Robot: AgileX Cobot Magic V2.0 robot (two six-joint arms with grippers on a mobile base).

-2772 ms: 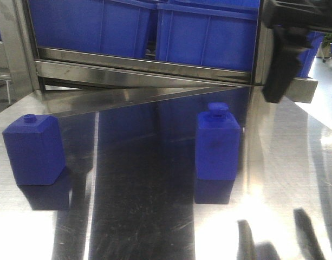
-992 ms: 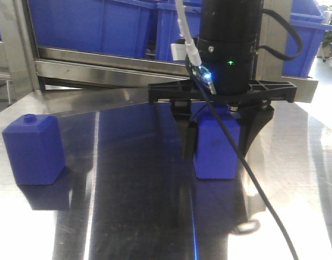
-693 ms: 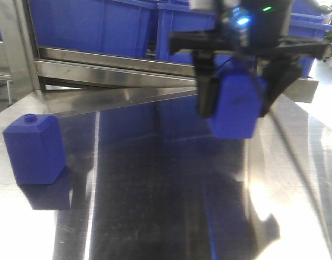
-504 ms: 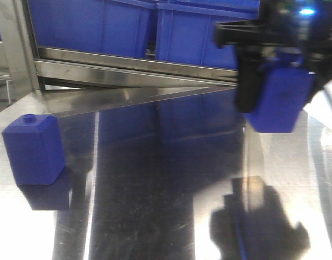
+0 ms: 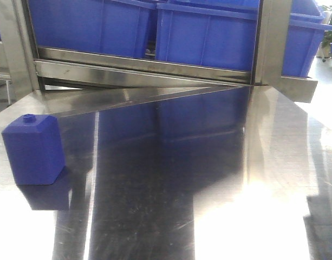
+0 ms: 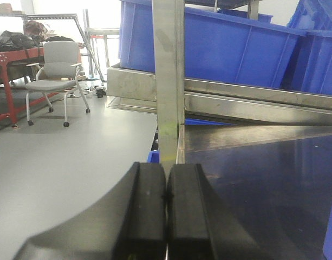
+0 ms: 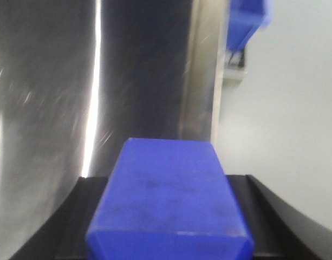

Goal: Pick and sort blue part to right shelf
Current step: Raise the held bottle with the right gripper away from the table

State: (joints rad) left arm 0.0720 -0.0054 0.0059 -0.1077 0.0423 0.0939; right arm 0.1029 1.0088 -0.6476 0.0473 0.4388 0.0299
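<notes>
While right end effector (image 7: 171, 222) clamps blue part (image 7: 168, 189), table (image 7: 46, 108) edge beneath.

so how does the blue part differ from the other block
The blue part is clamped in the right gripper; the block stands free on the table. The block shows a slanted top with a small knob; the part shows only a flat face. Both are solid blue.
</notes>
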